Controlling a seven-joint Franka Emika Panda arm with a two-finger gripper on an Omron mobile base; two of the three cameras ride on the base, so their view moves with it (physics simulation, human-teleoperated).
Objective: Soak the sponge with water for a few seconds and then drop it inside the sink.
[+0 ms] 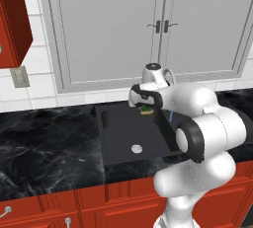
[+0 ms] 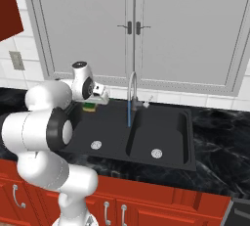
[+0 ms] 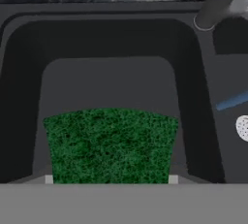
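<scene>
The small rectangular sponge (image 2: pixel 89 107), yellow with a dark green scrub layer, is clamped between the fingers of the white arm's two-finger gripper (image 2: pixel 93 103), its speckled green face (image 3: pixel 111 143) turned toward the hand camera. It hangs above the left basin of the matte black double-basin sink (image 2: pixel 168 156), near the back wall and clear of the bottom. The thin translucent blue stream of water (image 2: pixel 129 112) falls from the curved silver gooseneck faucet (image 2: pixel 132 85) near the divider between the basins, well to the sponge's right and not touching it. Round silver drains (image 2: pixel 96 145) sit below. Black marbled countertop (image 1: pixel 44 143) surrounds the sink.
</scene>
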